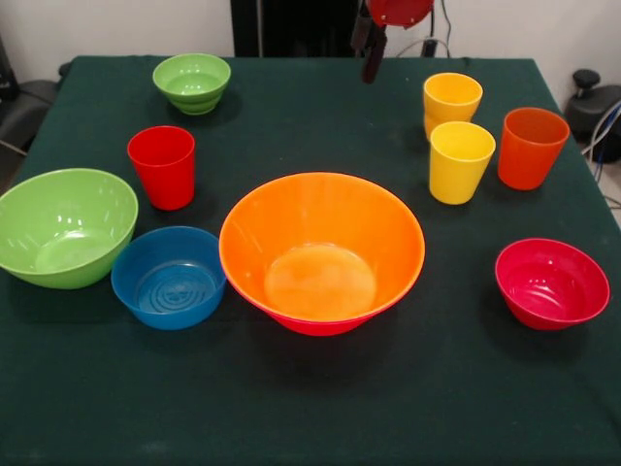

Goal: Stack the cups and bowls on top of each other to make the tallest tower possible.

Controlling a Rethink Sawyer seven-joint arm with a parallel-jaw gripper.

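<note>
End effector hangs at the far top edge of the front view, drawn up and well clear of everything. Only a dark finger-like tip shows below a red housing, so I cannot tell how wide it stands. It holds nothing and touches nothing.

Nearest to it, two yellow cups, one just behind the other and apparently touching, upright, mouths up. Just beside them to the right stands the orange cup, also upright. All three are grouped close (handy for nesting later, by my reading).

Across the surface on the other side: small green bowl at the far left, red cup nearer, standing alone.

Centre: the orange bowl is one large bowl, of which only a pinkish-red band of the outside shows under its rim. This bowl reads as the base of the tower, the widest piece at the bottom for stability. Nothing is stacked on it yet.

Left of it, the blue bowl sits just beside the orange bowl and close against the larger green bowl at the left edge. The red bowl sits apart at right.

Judgement: early stage, with eight pieces loose.
</note>
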